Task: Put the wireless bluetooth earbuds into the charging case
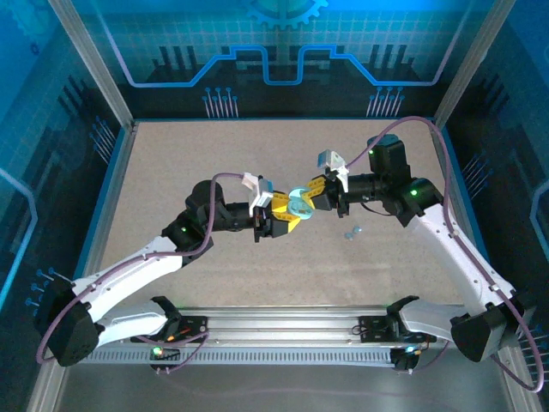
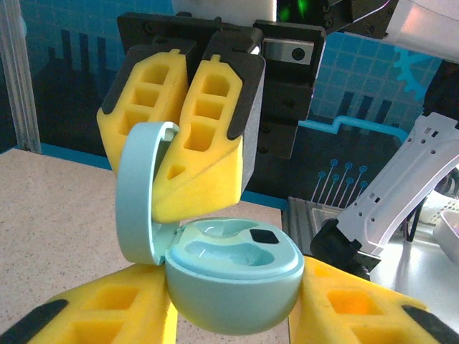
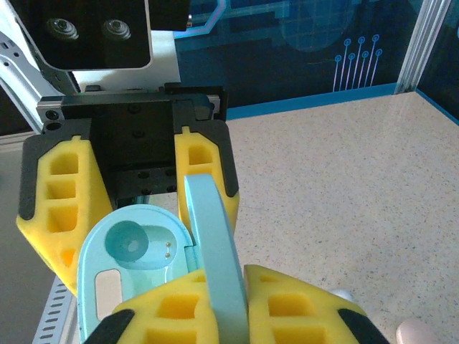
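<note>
1. Top external: left pincer (image 1: 286, 215) and right pincer (image 1: 314, 196) meet tip to tip at frame centre, above the table (image 1: 197, 154). The teal charging case (image 1: 300, 204) is between them. Two tiny pale-blue earbuds (image 1: 352, 232) lie on the table just right of and below centre, near the right pincer, apart from the case.
2. Left wrist: left pincer (image 2: 233, 315) at bottom edge, one yellow finger on each side of the case base, the pincer opening. Moulded wells face up. Lid (image 2: 135, 197) stands upright at left on its hinge. Right pincer (image 2: 168, 165) comes in from the top, closed on the lid's upper part.
3. Right wrist: right pincer (image 3: 226, 315) at bottom, fingers clamped on the lid (image 3: 214, 251), seen edge-on at centre. Left pincer (image 3: 129, 208) at upper left, a finger on each side of the case (image 3: 129, 258). Pale blobs (image 3: 416, 333) on the table at lower right, too cut off to tell what they are.
</note>
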Robot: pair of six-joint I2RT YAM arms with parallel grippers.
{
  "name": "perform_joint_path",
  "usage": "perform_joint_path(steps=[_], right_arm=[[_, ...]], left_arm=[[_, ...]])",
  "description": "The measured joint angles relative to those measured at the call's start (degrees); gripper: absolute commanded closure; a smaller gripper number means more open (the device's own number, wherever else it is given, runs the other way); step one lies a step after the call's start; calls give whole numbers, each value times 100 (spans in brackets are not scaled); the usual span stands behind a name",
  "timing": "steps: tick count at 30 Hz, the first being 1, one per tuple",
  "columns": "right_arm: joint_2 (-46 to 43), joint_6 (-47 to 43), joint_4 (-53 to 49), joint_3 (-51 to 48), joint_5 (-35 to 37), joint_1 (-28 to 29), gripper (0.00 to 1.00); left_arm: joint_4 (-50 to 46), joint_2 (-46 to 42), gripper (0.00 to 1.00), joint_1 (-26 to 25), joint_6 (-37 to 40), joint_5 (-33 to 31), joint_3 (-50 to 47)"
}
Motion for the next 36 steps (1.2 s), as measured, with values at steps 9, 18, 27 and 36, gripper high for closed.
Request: perform_joint_path(steps=[9,18,27,36], right_arm=[[0,4,4,0,48,13,94],[0,4,4,0,271,114,93],[-2,7,15,0,339,136,93],[-2,22,20,0,426,136,84]], left_arm=[[83,175,36,-15,-35,-81,-9],[238,240,36,-92,-39,-212,-9],[254,299,45,-129,-15,-236,-9],[234,299,61,-155,28,-238,-9]])
